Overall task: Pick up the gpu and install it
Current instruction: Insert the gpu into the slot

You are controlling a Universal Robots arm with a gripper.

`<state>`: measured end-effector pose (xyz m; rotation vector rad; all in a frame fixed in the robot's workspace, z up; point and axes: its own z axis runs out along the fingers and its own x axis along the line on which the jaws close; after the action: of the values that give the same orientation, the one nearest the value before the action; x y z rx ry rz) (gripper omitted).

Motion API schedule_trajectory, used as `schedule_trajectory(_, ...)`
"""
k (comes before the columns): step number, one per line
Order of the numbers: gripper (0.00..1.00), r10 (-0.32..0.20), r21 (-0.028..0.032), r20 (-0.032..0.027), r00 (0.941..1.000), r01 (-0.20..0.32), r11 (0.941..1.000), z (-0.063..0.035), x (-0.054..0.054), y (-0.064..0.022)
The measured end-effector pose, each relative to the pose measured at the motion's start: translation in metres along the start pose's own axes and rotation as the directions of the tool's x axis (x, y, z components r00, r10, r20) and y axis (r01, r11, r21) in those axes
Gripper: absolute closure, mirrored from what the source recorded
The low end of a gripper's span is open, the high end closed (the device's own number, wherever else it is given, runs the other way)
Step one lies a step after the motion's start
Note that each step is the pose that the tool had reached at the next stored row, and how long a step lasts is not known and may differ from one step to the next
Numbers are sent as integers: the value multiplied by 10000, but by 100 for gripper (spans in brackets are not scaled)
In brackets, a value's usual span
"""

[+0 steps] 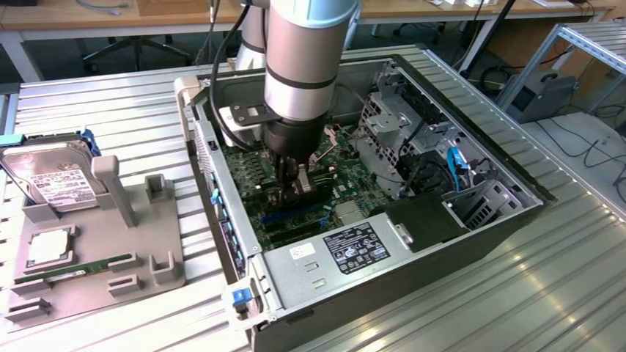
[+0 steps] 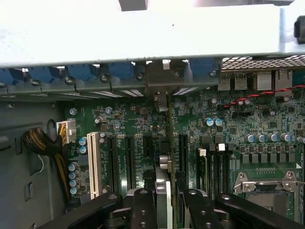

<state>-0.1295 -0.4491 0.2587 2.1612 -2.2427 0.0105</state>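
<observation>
The open computer case (image 1: 201, 139) lies on its side on the metal table, and my arm reaches down into it. My gripper (image 1: 293, 192) hangs just over the green motherboard (image 1: 338, 165), shut on the gpu (image 1: 311, 182), which stands on edge between the fingers. In the wrist view the gpu (image 2: 163, 179) appears edge-on between the two black fingers (image 2: 143, 207). It runs above the black expansion slots (image 2: 129, 160) toward the case's rear wall. Its silver end bracket (image 2: 161, 101) sits at a rear slot opening. I cannot tell whether its lower edge is in a slot.
A grey holder (image 1: 146, 257) on the exterior view's left carries a hard drive (image 1: 54, 183), a processor chip (image 1: 49, 248) and a green memory stick (image 1: 83, 269). Inside the case are the power supply (image 1: 342, 249), the drive cage (image 1: 401, 125), a white slot (image 2: 93, 162) and a cable bundle (image 2: 43, 143).
</observation>
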Motion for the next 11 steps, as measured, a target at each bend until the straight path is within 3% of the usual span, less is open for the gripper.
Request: schedule_trajectory(11,73,-1,11,24,10000,1,10000,-8,-1,4)
